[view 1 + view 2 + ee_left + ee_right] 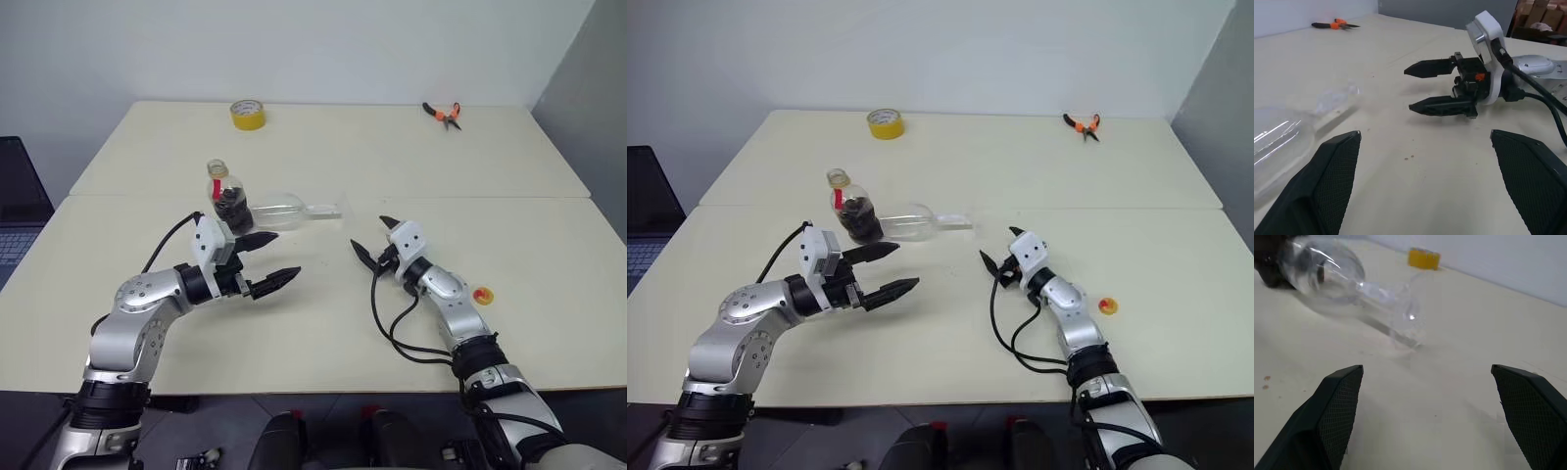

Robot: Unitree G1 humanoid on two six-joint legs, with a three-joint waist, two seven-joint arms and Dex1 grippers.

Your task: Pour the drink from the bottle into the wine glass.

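The bottle [227,196] stands upright on the table with its cap off; the dark drink [231,207] fills its lower part. The wine glass [284,209] lies on its side just right of the bottle, its bowl against the bottle and its foot [330,210] pointing right. My left gripper [287,255] hovers open in front of the bottle and the glass bowl, holding nothing. My right gripper [368,234] is open and empty, a little right of and nearer than the glass foot. In the right wrist view the fallen glass [1332,271] lies ahead of the open fingers [1339,401].
A yellow cap [483,295] lies on the table beside my right forearm. A yellow tape roll [247,114] sits at the far edge and orange-handled pliers [443,114] at the far right. A seam [490,198] crosses the cream table.
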